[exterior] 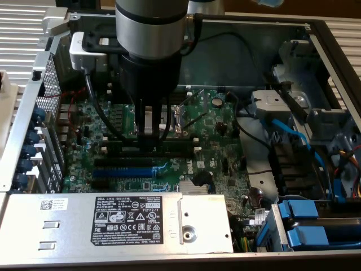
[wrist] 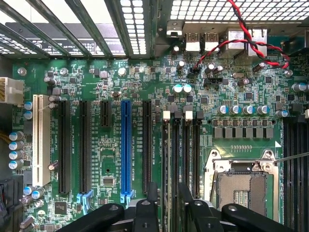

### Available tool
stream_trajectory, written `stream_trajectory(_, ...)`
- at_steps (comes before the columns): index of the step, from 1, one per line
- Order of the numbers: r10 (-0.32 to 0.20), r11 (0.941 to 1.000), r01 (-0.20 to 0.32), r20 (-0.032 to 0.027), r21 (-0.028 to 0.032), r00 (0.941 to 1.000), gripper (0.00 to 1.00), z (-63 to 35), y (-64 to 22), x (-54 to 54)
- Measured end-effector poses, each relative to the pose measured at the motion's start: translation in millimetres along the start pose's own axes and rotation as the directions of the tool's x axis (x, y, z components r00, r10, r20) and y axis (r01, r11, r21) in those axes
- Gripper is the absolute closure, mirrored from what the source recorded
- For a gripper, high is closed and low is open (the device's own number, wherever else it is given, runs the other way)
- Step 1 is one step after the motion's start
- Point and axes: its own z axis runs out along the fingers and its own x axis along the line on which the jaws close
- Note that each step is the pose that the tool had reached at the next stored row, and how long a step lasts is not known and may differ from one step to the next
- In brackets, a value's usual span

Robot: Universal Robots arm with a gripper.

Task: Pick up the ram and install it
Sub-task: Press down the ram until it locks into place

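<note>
My gripper (exterior: 148,138) reaches straight down onto the row of black memory slots (exterior: 169,148) in the middle of the green motherboard (exterior: 214,164). In the wrist view the gripper (wrist: 168,205) has its two black fingers (wrist: 150,208) standing apart, one on each side of the leftmost memory slots (wrist: 170,159), which have pale clips at their far ends. The jaws look open, with a gap between them and nothing lifted. I cannot tell the ram apart from the slots; seen from above, only a thin dark strip runs between the fingers.
A blue expansion slot (wrist: 126,145) and black slots lie beside the memory slots, and the CPU socket (wrist: 239,183) lies on the other side. A red-and-black cable (wrist: 241,24) crosses near the rear ports. A labelled metal box (exterior: 113,220) and blue drive caddies (exterior: 307,223) line the case's near edge.
</note>
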Motion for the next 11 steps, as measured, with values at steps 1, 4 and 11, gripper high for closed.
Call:
stream_trajectory(1, 0.0, 1.0, 0.0, -0.0001, -0.0001, 1.0, 0.68, 0.0, 0.0, 0.0)
stream_trajectory(4, 0.0, 1.0, 0.0, -0.0001, 0.0, 1.0, 0.68, 0.0, 0.0, 0.0)
stream_trajectory(11, 0.0, 1.0, 0.0, -0.0001, -0.0001, 1.0, 0.68, -0.1, 0.0, 0.0)
